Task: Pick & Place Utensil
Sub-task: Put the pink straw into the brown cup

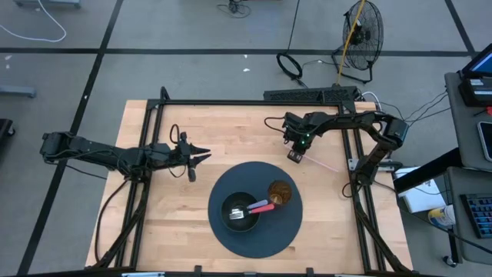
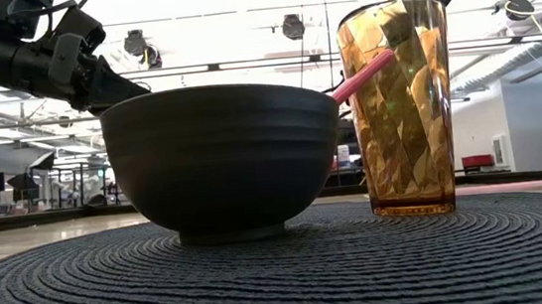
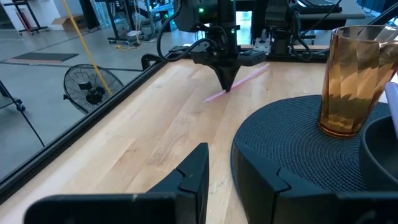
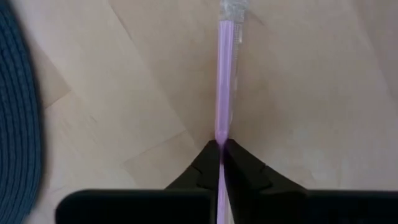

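Now clamped shut, the right gripper (image 4: 221,149) pinches a pink utensil (image 4: 222,81) lying on the table (image 1: 154,231); the left gripper (image 1: 201,156) hovers partly open, empty.

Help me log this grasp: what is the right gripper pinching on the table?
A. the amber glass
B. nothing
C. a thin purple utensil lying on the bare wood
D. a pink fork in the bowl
C: the right gripper is shut on the purple utensil, which lies on the wooden table off the mat.
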Robot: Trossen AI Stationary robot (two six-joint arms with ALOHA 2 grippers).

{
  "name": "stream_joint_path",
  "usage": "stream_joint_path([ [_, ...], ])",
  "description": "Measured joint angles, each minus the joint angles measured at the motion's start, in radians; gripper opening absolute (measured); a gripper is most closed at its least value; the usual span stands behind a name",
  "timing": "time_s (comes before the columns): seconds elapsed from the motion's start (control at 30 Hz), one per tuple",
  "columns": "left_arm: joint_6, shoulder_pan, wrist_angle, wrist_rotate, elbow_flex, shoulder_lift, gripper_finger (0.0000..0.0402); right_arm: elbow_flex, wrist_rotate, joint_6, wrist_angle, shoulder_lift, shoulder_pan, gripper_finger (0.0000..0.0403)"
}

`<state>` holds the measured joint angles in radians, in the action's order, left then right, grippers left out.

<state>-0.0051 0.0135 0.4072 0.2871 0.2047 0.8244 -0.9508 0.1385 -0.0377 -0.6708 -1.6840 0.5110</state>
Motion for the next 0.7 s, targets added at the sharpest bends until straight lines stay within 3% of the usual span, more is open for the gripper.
stream_joint_path([
  [0.4, 0.001, 0.000, 0.000, 0.000, 0.000, 0.000, 0.0076, 0.006, -0.035, 0.024, -0.002, 0.044, -0.001, 0.0004],
  [0.7, 0.001, 0.000, 0.001, 0.000, 0.000, 0.000, 0.0076, 0.006, -0.037, 0.024, 0.005, 0.176, -0.001, 0.0004],
])
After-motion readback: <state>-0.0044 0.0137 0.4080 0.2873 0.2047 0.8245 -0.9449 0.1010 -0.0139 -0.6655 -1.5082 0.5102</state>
